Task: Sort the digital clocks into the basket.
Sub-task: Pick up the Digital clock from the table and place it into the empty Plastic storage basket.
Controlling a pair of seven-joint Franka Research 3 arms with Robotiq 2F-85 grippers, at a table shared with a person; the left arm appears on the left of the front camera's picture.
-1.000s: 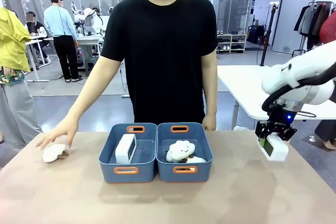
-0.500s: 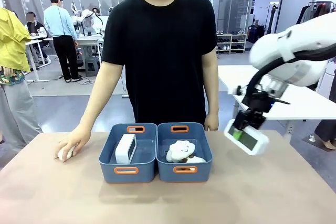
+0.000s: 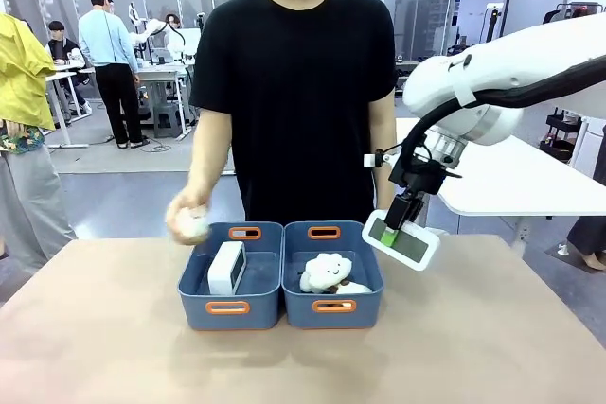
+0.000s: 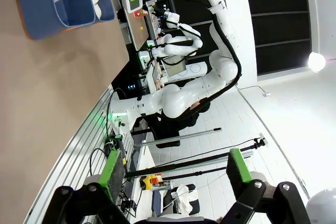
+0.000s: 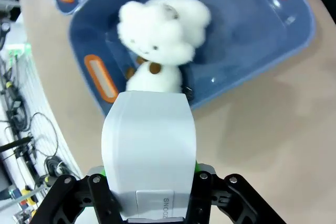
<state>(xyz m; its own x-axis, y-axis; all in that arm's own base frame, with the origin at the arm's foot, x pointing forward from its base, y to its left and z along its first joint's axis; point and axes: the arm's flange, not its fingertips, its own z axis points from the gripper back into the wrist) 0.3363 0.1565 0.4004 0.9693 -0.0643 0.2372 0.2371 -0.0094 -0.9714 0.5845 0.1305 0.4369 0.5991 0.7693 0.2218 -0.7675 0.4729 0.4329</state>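
While right gripper (image 3: 394, 225) clamps clock (image 3: 403, 242), cloud toy (image 3: 326, 272) in nearest bin (image 3: 333, 307)

Right arm loaded, left gripper spread.
My right arm (image 3: 492, 82) comes in from the right, wrist bent down above the far right part of the table (image 3: 492, 347). My right gripper (image 3: 386, 231) clamps its green pads on a tilted digital clock (image 3: 409, 245). My left gripper (image 4: 176, 169) hangs with its fingers wide apart.

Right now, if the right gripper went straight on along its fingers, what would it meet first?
Probably the cloud-shaped toy in the blue bin, just beyond the digital clock clamped in the right gripper; depth is unclear.
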